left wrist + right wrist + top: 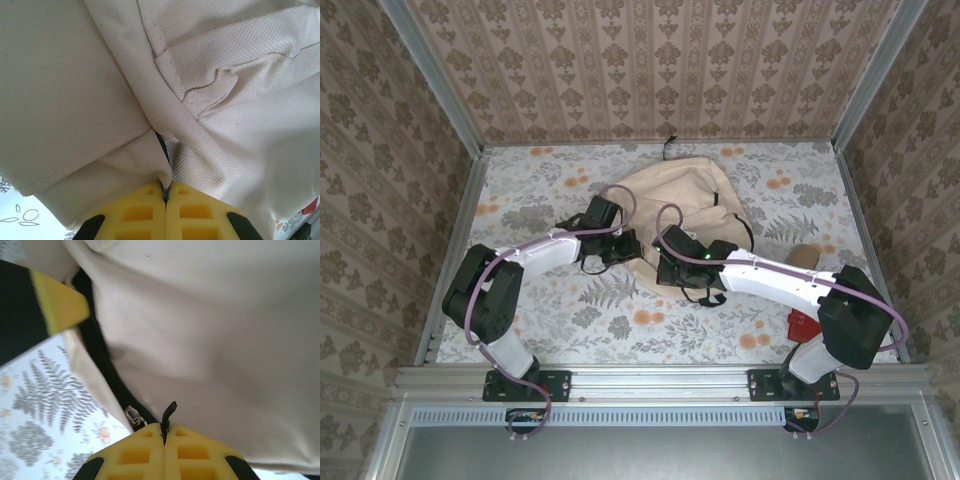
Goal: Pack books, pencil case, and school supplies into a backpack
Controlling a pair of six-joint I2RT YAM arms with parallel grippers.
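Note:
The beige backpack [685,200] lies in the middle of the table, its small black top loop [668,148] toward the far wall. My left gripper [623,247] is at its near-left edge, shut on a fold of the beige fabric [172,172] beside a dark zipper line. My right gripper [666,266] sits at the near edge, shut on the backpack's black zipper pull cord [168,412], with the metal zipper slider [132,416] just to its left. The left gripper's yellow finger [57,302] shows close by in the right wrist view. No books or pencil case are in view.
A small red object [803,325] sits near the right arm's base, and a brown rounded thing [807,256] lies to the backpack's right. The floral tablecloth [550,190] is bare to the left. Metal rails and patterned walls close in the table.

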